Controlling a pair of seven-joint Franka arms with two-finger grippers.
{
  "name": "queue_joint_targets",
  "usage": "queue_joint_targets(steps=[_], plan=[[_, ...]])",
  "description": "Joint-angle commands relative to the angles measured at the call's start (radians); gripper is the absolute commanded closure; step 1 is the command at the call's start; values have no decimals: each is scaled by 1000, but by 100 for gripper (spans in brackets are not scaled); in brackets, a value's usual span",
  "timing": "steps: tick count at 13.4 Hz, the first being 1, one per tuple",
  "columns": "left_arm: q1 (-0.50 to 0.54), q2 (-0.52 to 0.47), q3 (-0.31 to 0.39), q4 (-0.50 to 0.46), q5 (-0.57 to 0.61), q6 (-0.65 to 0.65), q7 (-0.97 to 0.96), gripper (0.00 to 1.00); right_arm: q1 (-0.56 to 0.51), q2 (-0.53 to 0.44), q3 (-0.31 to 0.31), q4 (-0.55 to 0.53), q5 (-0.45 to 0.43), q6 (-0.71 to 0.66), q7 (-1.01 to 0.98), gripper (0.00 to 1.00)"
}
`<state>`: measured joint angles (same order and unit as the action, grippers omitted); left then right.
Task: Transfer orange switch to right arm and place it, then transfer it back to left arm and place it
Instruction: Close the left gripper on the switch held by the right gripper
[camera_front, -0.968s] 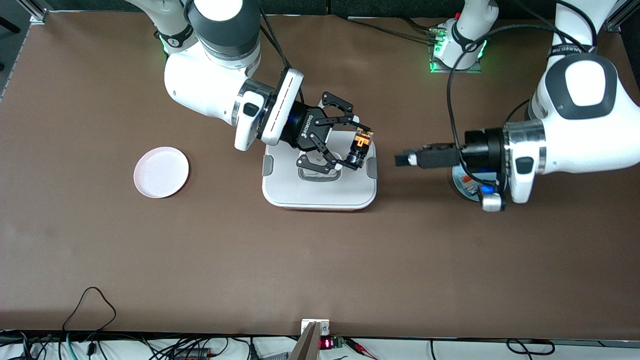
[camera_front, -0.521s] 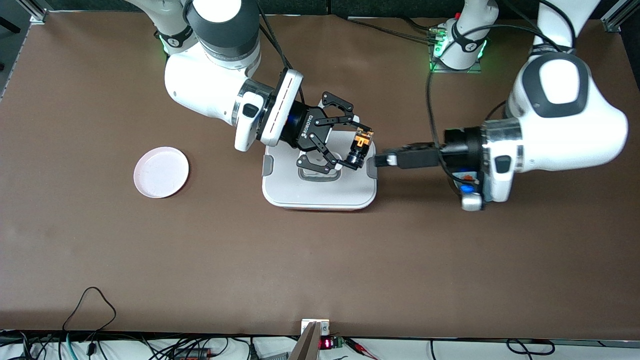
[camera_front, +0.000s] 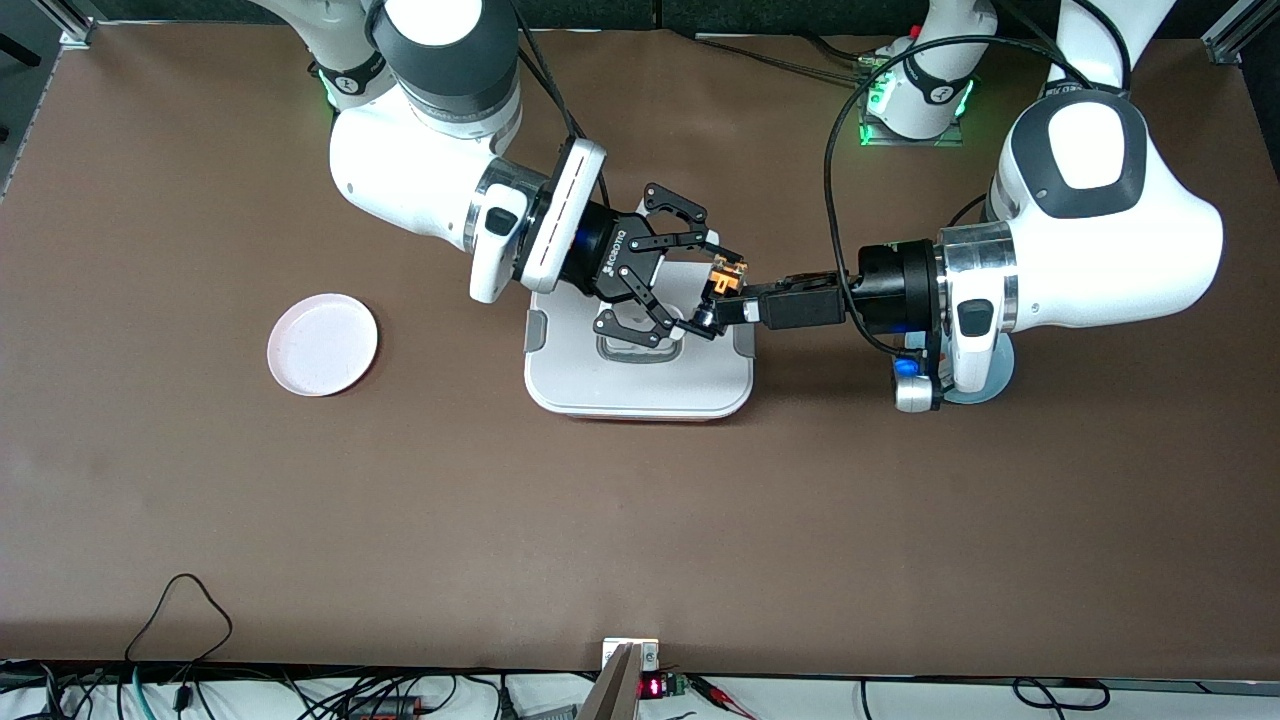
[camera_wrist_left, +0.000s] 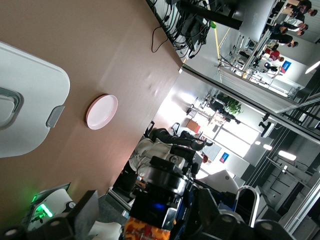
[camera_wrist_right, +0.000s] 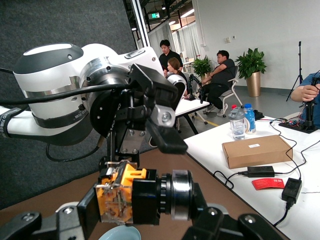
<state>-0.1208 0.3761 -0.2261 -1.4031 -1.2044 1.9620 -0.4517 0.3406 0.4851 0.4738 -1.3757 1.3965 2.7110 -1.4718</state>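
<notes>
My right gripper (camera_front: 712, 298) is shut on the orange switch (camera_front: 722, 284) and holds it sideways in the air over the white box (camera_front: 640, 385), above the box's end toward the left arm. In the right wrist view (camera_wrist_right: 142, 210) the switch (camera_wrist_right: 117, 200) fills the gap between the fingers. My left gripper (camera_front: 738, 310) has reached in level from the left arm's end of the table. It is open, with its fingers on either side of the switch (camera_wrist_left: 145, 231) in the left wrist view (camera_wrist_left: 147, 212). I cannot tell whether they touch it.
A pink plate (camera_front: 322, 344) lies toward the right arm's end of the table and shows in the left wrist view (camera_wrist_left: 102, 111). A pale blue round dish (camera_front: 985, 378) lies under the left arm's wrist. The box's grey latch (camera_front: 743, 338) is under the grippers.
My left arm has swung in from the left arm's end of the table until its gripper reached the switch. My right arm and the switch have held still.
</notes>
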Motion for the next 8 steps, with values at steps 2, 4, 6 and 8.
queue_joint_targets(steps=[2, 4, 6, 8], plan=[[-10, 4, 1, 36, -18, 21, -21, 27, -2, -2, 3, 1, 32, -7, -33, 80], [-10, 4, 1, 36, -17, 21, -24, 28, 0, -2, 3, 1, 32, -7, -33, 80], [-16, 4, -1, 35, -15, 21, -22, 28, 0, -2, 3, 1, 32, -7, -33, 79], [-16, 4, -1, 35, 8, 21, -21, 26, 0, -2, 3, 1, 32, -7, -33, 78]])
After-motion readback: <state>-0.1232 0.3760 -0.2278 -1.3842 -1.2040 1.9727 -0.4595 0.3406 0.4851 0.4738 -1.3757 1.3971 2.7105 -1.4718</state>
